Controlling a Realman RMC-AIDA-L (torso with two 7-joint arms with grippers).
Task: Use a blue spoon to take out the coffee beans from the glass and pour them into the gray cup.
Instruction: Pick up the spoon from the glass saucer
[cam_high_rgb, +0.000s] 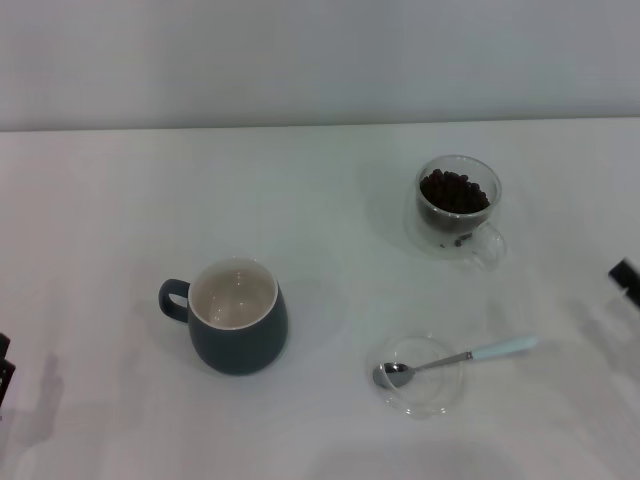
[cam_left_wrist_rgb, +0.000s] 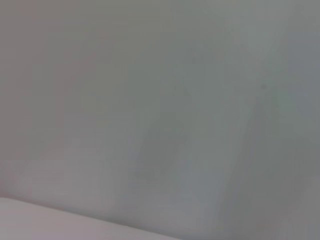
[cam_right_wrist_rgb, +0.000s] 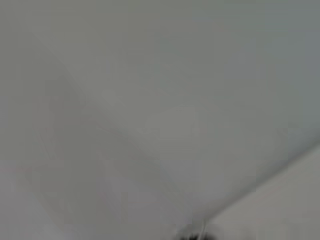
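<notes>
A white bench is filling the frame, with the blue spoon lying lower right, bowl on a clear saucer. Coffee beans are sitting in the glass upper right; the gray cup is standing lower left. The left gripper and right gripper are barely showing at the frame edges, so I cannot tell how their fingers stand.

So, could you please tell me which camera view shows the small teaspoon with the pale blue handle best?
The head view. There the small metal teaspoon with the pale blue handle lies in full sight, its bowl on the flat clear glass saucer and its handle pointing toward the robot's right. The left and right wrist views show only blank pale surfaces, nothing of the spoon.
</notes>
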